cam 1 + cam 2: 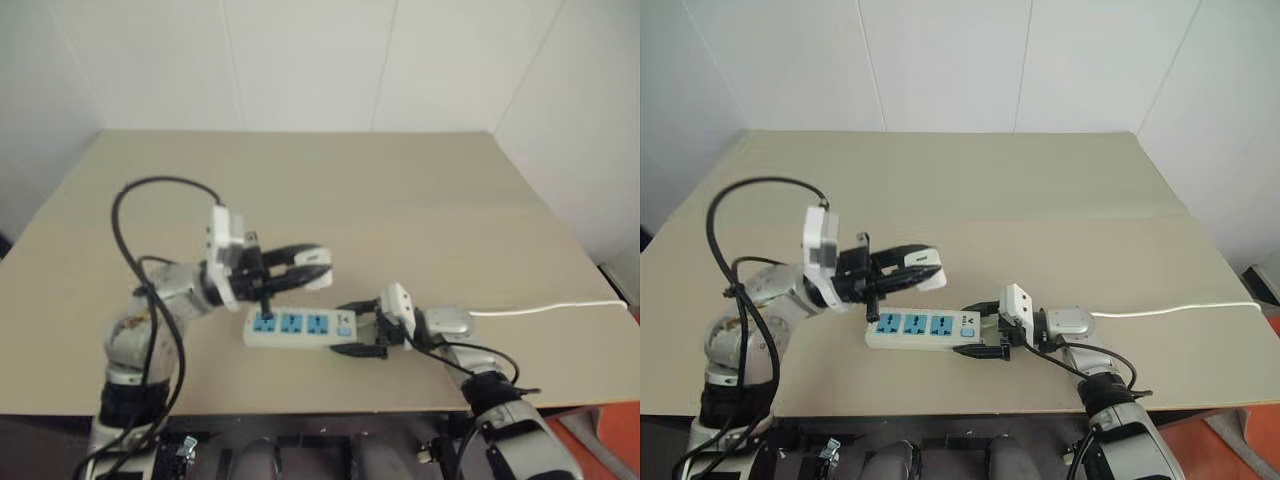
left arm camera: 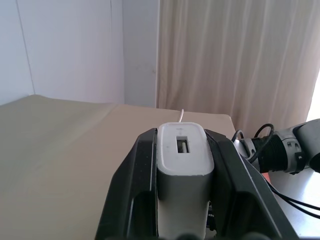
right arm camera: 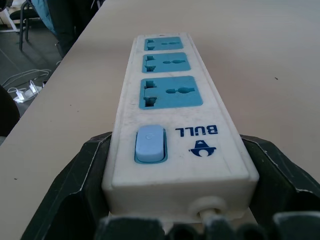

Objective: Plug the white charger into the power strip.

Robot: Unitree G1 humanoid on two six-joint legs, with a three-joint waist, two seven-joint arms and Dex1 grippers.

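Near the table's (image 1: 420, 190) front edge, right gripper (image 1: 366, 330) clasps power strip's (image 1: 300, 327) switch end; left gripper (image 1: 305, 268) pinches white charger (image 1: 314, 280) above it; open tabletop beyond.

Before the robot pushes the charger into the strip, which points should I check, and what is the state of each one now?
1. The white charger is held firmly in the left gripper: ok, fingers are shut on both of its sides.
2. The power strip is steadied: ok, the right gripper has a finger on each side of the switch end.
3. The strip lies flat on the table: ok.
4. All three blue sockets are free: ok, nothing is plugged in.
5. The charger is above a socket: not ok, it hangs behind the strip's far end.
6. The charger's pins point down to the sockets: cannot tell.
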